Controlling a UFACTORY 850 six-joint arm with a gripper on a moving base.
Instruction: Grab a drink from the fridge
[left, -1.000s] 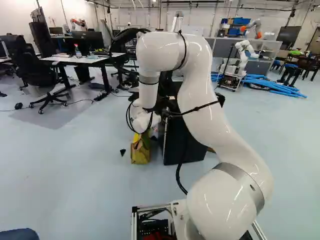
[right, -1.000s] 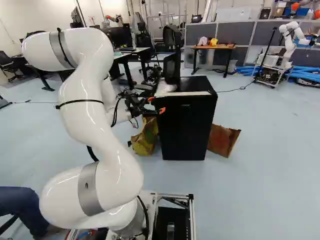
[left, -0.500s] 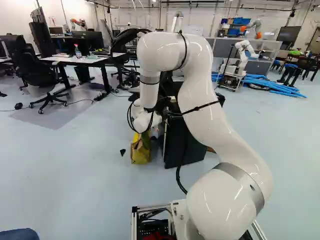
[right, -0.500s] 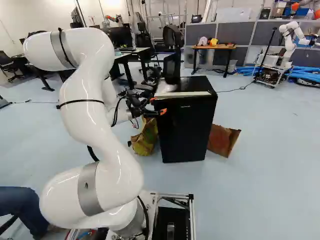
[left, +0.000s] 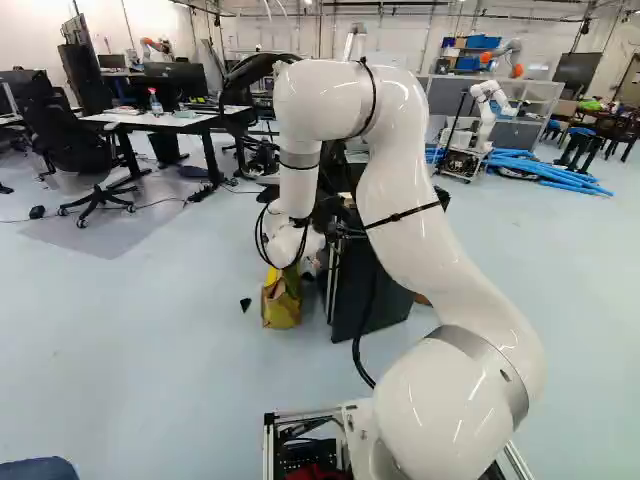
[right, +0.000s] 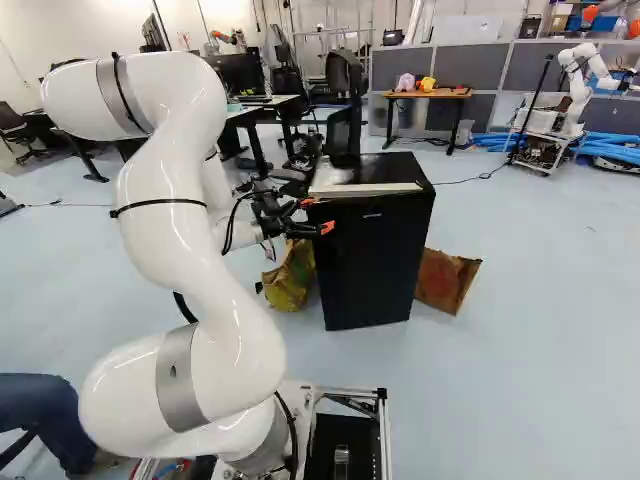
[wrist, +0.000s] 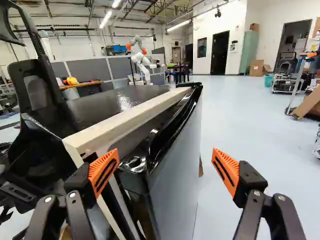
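Fingers spread wide and gripping nothing, a gripper (right: 318, 214) hangs beside a fridge (right: 375, 265), whose door (wrist: 176, 170) (slightly ajar) shows between its fingers.

This is a robotics lab, open-plan and with a workshop feel. Another robot (left: 487, 105), a white arm, rises from a wheeled cart (left: 463, 150), near a spread of blue tubes (left: 550, 172). A farther arm with orange joints (left: 513, 58) stands beyond. Office furniture shares the room: a white worktop (left: 140, 118), dark monitors (left: 178, 78), a black swivel chair (left: 75, 150). Grey partitions (right: 470, 68) stand behind a wooden worktop (right: 442, 93). Overhead run strip lights (wrist: 106, 19) and bare beams (wrist: 165, 7); underfoot is a smooth, pale blue floor (right: 530, 300).
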